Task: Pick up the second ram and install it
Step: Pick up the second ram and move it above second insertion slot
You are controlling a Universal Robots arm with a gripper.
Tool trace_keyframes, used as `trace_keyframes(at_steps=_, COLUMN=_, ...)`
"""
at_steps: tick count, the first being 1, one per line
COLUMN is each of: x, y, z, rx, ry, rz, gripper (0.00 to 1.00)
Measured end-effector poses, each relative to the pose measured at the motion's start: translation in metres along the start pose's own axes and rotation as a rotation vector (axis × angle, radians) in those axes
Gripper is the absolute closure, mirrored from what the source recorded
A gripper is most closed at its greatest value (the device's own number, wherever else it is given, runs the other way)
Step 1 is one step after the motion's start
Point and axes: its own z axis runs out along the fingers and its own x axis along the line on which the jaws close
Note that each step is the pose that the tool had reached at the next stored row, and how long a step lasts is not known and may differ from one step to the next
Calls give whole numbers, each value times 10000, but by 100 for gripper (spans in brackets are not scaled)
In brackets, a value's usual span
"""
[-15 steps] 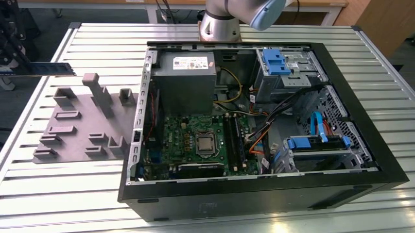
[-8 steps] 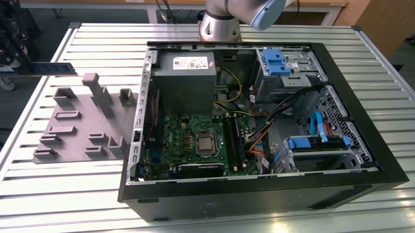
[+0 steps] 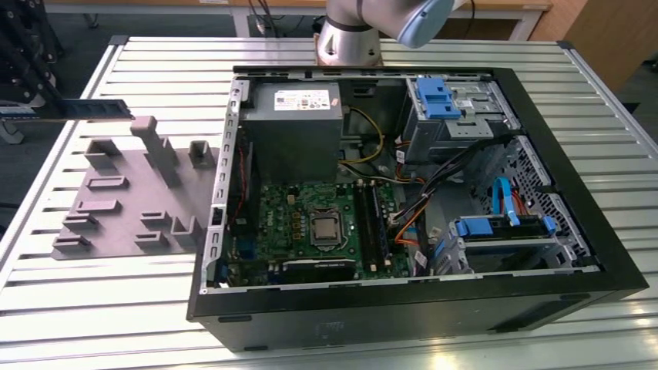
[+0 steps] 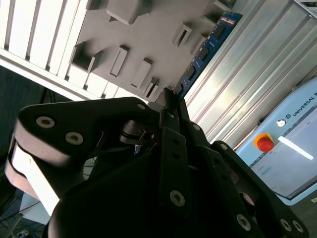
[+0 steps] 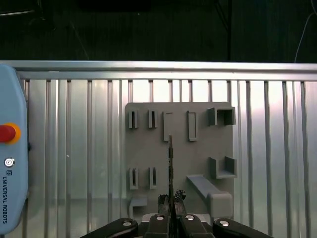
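Your black fingers [image 5: 162,202] are clamped near the middle of the thin dark blue-green second ram [image 3: 98,108], held in the air above the grey slotted plastic tray [image 3: 123,223]; gripped so near its end, it could twist or slip loose.

- A memory stick [image 5: 170,163] is seen edge-on, clamped in the end effector [image 5: 171,201].
- A grey slotted holder [image 5: 198,153] is laid on the ribbed counter [image 5: 74,148] behind it.

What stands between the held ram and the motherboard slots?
The gripper grips the second ram over the grey holder plate. Toward the slots, the case wall rises between them. Above that wall, nothing visible blocks or covers the slots.
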Motion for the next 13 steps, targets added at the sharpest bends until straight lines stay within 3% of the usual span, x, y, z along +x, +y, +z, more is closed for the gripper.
trace_keyframes(at_steps=13, x=-5, y=-194, z=-6, rx=0, ry=0, rz=1, gripper=86)
